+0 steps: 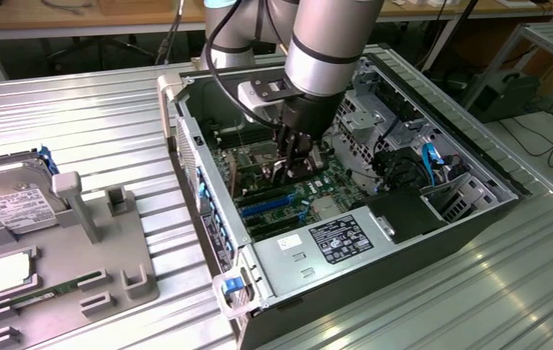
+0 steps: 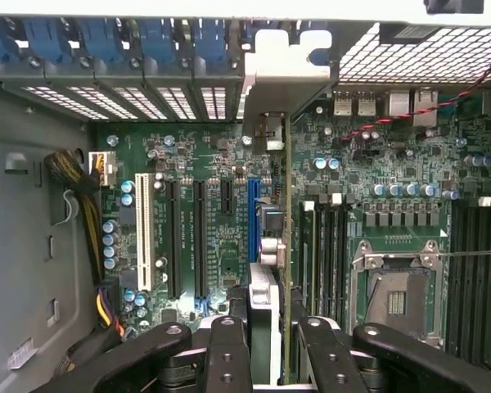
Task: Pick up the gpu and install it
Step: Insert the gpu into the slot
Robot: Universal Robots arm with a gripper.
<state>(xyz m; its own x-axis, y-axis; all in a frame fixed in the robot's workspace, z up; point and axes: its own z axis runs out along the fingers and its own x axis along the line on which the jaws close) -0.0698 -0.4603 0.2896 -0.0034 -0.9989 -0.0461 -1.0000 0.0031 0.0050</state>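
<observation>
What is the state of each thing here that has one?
Dark computer case: open, side panel off.
Thin dark gpu card with silver bracket: clamped edge-on in the claw, over the green motherboard.
Claw: shut on the gpu card.
Boxy silver hard drive: resting in the grey holder.

The gpu shows edge-on in the wrist view — its fan face cannot be seen, and its near end is hidden between the jaws of the gripper, whose linkage the picture's edge cuts off. In the exterior view the arm is cut off above, and the label print on the hard drive is too small to read.
</observation>
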